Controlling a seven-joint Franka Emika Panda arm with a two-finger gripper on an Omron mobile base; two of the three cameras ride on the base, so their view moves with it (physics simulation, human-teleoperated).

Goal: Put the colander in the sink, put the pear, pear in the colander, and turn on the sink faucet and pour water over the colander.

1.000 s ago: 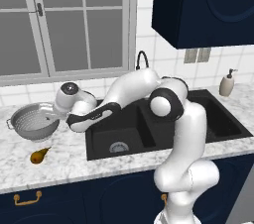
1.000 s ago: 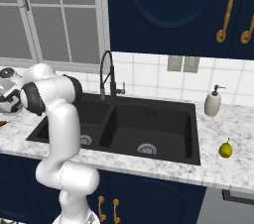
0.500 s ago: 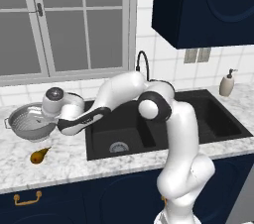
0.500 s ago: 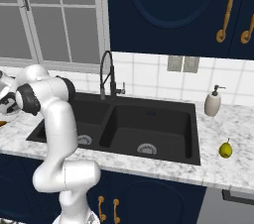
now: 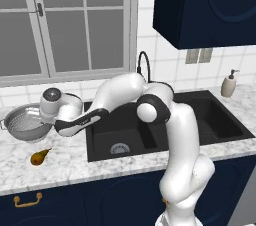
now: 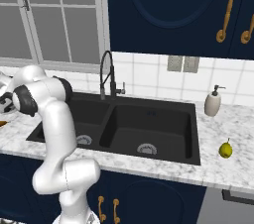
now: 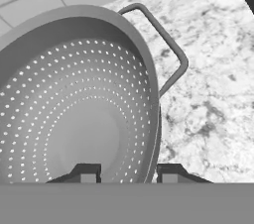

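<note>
The rim of the colander (image 7: 99,94) is between the tool's open fingers, to be pinched so it can be carried to the sink (image 5: 200,120).

Grey-veined white marble worktop (image 5: 65,162) bearing a round perforated silver-grey metal colander (image 5: 25,124), a brownish-orange pear (image 5: 39,157), a yellow-green pear (image 6: 225,149), a beige soap dispenser (image 6: 213,102).

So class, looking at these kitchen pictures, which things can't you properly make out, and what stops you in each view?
- Left base view: the gripper, hidden by the robot's hand over the colander.
- Hand view: the colander's left side, cut by the edge.
- Left base view: the lower part of the sink faucet, behind the arm.
- Right base view: the brownish-orange pear, cut off at the left edge.
</note>
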